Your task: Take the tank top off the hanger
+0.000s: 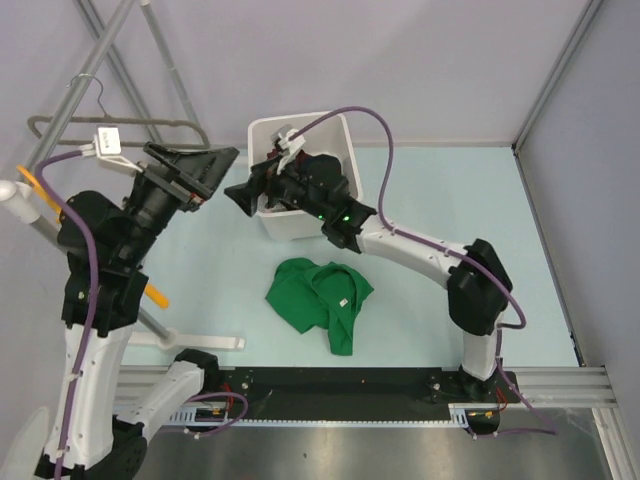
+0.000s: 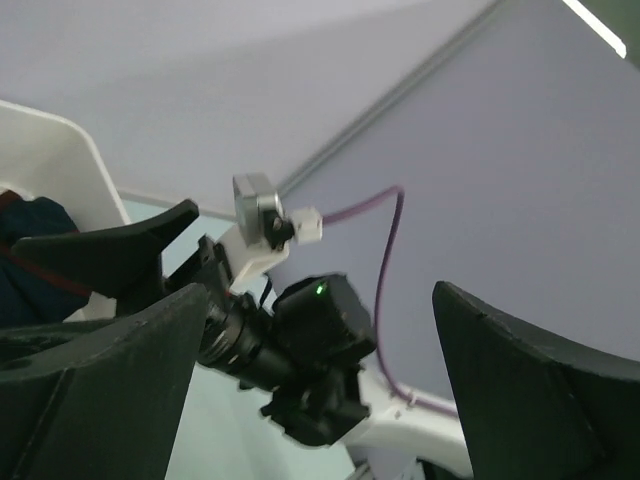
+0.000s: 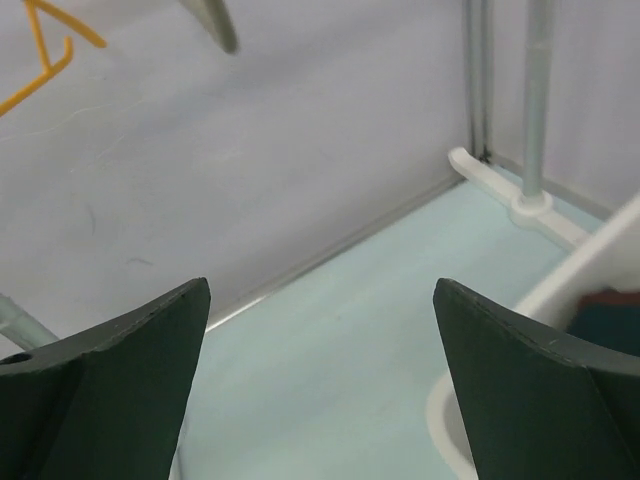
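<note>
Currently the tank top (image 1: 318, 298) lies crumpled on the surface (image 1: 450, 200), centre of the top view, clear of both arms. The hanger (image 1: 130, 124) hangs bare from the rack pole (image 1: 110, 40) at upper left. Judging by that, the removal itself looks done.

Left gripper (image 1: 212, 170): jaws wide, nothing held, raised just right of the hanger's end. Its wrist view shows only the other arm's wrist and a purple cable (image 2: 385, 270) between the fingers.

Right gripper (image 3: 322, 290): jaws wide, empty, pointing toward the frame's left beside the white bin (image 1: 335, 130). The bin holds a navy garment (image 2: 35, 225).

Risks as I read them:
- The two grippers sit near each other, nose to nose. Any careless retract of one could clip the other or snag that cable.
- The left gripper is near the hanger's end, so a swing toward upper left may knock the hanger off the pole.
- The right arm hangs over the bin rim, and a low sweep could tip or drag the bin.
- The orange hanger (image 3: 45, 50) is also within reach and could be bumped.

I'd want each arm withdrawn separately, along a clear line.
</note>
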Action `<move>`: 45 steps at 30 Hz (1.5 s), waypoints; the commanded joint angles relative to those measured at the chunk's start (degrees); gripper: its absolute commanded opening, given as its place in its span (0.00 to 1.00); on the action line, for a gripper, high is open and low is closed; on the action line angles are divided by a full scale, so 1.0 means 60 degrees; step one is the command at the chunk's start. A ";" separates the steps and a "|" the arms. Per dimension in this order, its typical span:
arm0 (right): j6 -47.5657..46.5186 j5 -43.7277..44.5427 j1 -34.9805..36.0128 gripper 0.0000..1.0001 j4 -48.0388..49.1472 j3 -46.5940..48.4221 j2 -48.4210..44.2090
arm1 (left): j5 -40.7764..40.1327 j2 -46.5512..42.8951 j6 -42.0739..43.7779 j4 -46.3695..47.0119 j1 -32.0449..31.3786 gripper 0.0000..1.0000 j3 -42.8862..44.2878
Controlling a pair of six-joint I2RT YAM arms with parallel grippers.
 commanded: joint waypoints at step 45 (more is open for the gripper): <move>0.2885 0.5728 -0.4046 1.00 -1.3311 -0.5673 -1.1407 | -0.5689 0.7411 0.4595 0.0497 -0.8968 0.99 -0.5023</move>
